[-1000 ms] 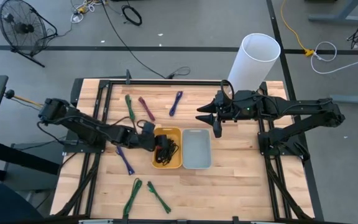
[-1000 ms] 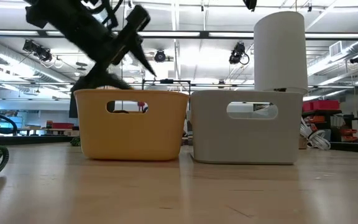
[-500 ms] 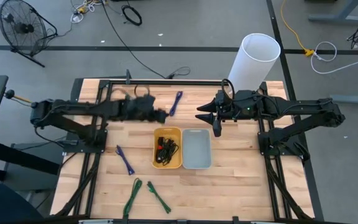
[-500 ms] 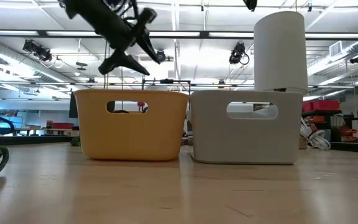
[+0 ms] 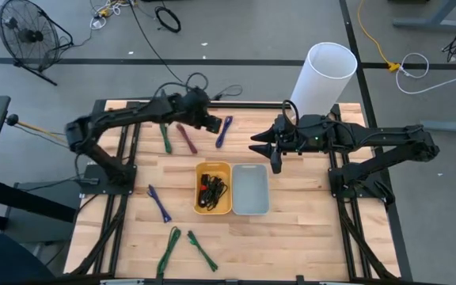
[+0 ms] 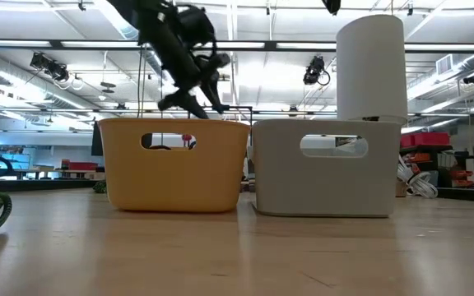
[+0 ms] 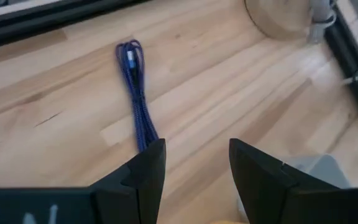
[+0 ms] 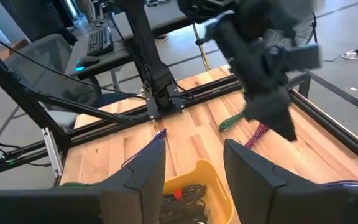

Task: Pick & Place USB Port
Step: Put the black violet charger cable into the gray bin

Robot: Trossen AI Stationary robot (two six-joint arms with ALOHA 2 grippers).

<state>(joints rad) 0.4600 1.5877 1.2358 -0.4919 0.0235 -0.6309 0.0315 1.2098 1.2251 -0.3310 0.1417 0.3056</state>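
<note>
A blue USB cable [image 7: 135, 93], bundled lengthwise, lies flat on the wooden table [image 5: 307, 229] near its far edge. My left gripper [image 5: 212, 123] hovers open just above and beside the cable [image 5: 225, 131], with nothing between its fingers [image 7: 143, 171]; in the low view it hangs [image 6: 197, 103] behind the yellow bin. The yellow bin [image 5: 213, 188] holds a black cable. Beside it stands the grey bin [image 5: 250, 188]. My right gripper [image 5: 260, 147] waits open above the table, beyond the grey bin's far end.
Green [image 5: 165, 136] and maroon [image 5: 187, 138] cables lie at the far left, another blue one [image 5: 159, 203] left of the yellow bin, two green ones [image 5: 187, 249] near the front. A tall white cylinder [image 5: 323, 75] stands at the far right corner.
My left gripper has left the yellow bin, risen, and swung toward the table's far edge, rolling as it went. It now hangs over the blue cable near the far edge. The black cable lies in the yellow bin.
</note>
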